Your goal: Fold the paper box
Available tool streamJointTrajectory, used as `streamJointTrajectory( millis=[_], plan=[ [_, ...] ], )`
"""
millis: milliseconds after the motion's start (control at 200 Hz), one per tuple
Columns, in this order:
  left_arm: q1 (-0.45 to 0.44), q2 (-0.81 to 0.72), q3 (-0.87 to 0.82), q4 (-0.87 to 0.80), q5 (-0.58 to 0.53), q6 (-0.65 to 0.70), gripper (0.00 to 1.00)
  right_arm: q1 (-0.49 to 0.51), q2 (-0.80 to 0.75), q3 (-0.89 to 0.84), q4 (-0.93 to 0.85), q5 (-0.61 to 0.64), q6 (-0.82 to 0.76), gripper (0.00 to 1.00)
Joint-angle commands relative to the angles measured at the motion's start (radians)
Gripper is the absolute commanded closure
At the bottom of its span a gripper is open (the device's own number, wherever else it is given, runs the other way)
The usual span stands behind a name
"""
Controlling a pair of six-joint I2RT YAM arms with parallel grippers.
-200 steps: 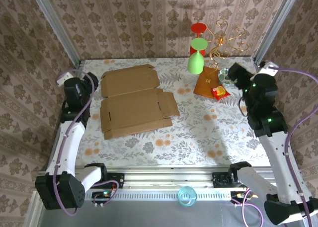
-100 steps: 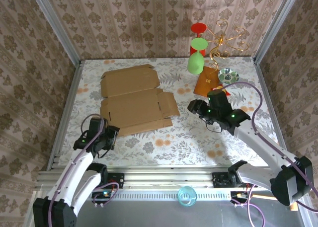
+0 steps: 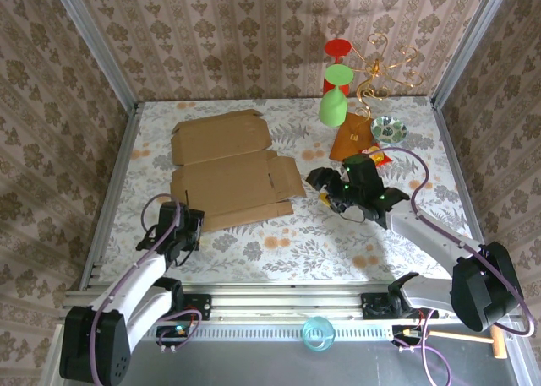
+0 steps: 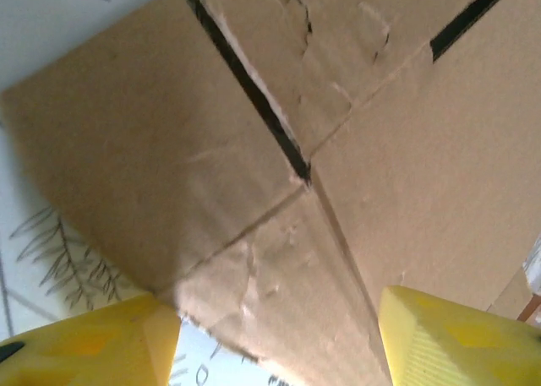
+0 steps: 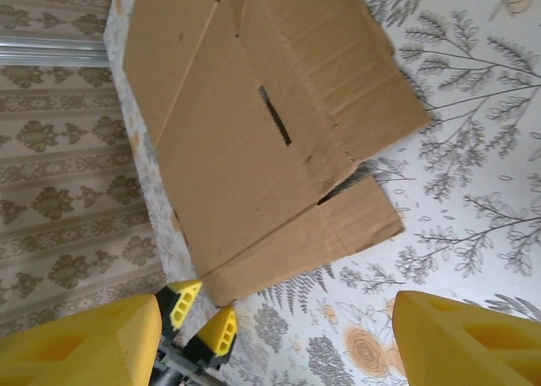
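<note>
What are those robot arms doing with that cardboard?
They're getting set to fold the box. It lies flat and unfolded on the table. The left gripper is open at the box's near left corner. The right gripper is open too, just off the box's right edge. Neither is gripping it yet.

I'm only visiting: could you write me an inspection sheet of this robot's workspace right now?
Surface: floral-patterned tabletop, level.
Job's things: large light-brown corrugated cardboard paper box, lying unfolded on the table.
Clutter: darker orange-brown flat square piece, green goblet, red goblet, gold wire ornament, all at the far right.
End effectors: left end effector open at the box's near left corner; right end effector open, facing the box.
Cables: purple cables along both arms.
Surroundings: damask-patterned wallpaper walls.
</note>
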Motion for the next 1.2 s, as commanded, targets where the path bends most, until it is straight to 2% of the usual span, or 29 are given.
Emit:
streamJointTrajectory(
  millis=[0,110,220,430,505,650,835,1025,1195],
  plan=[
    [0.009,0.018,-0.057,0.17,-0.053,-0.005,0.37,-0.002,0.022,-0.005,0.047,-0.036,0.03,0.26],
    [0.014,0.03,-0.104,0.273,-0.069,-0.01,0.42,-0.003,0.033,-0.006,0.063,-0.045,0.038,0.26],
    [0.015,0.014,-0.101,0.278,-0.078,0.012,0.52,-0.004,0.037,-0.007,0.061,-0.046,0.042,0.26],
    [0.015,-0.002,-0.076,0.269,-0.07,0.045,0.91,-0.004,0.03,-0.046,0.084,-0.039,0.082,0.26],
    [0.008,-0.008,-0.058,0.243,-0.067,0.043,1.0,-0.004,0.025,-0.068,0.105,-0.032,0.108,0.26],
    [-0.037,-0.037,0.004,0.171,-0.107,0.021,1.0,0.027,0.017,-0.108,0.188,0.028,0.17,0.23],
    [-0.116,-0.044,0.06,0.166,-0.174,-0.06,1.0,0.155,0.033,-0.155,0.362,0.226,0.262,0.23],
    [-0.172,-0.032,0.135,0.149,-0.222,-0.09,1.0,0.262,0.156,-0.109,0.526,0.314,0.371,0.25],
    [-0.19,-0.008,0.153,0.178,-0.224,-0.117,1.0,0.352,0.361,0.006,0.64,0.359,0.446,0.28]
  ],
)
